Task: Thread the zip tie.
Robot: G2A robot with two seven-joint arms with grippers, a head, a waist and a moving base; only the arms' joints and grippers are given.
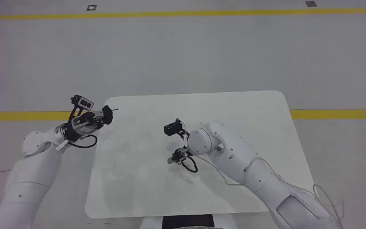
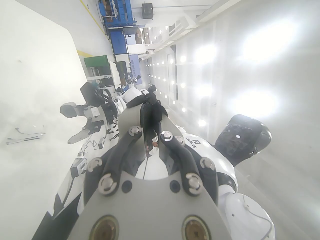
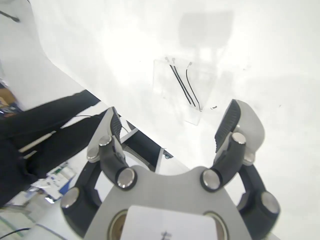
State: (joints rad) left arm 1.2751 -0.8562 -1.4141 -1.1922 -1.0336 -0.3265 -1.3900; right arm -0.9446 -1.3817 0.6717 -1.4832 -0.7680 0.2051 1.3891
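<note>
While the left claw (image 1: 108,114) pinches a thin black zip tie (image 2: 150,119) by the tabletop (image 1: 240,114) corner, the right claw (image 3: 172,107) hovers wide open above three loose ties (image 3: 183,86).

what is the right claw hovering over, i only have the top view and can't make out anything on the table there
observer: The right wrist view shows three black zip ties lying flat on a clear sheet, just ahead of the right claw.
operator: is that claw open
observer: Yes, its jaws stand wide apart with nothing between them.
operator: and the left one
observer: The left claw is shut on a thin black strip, likely a zip tie.
</note>
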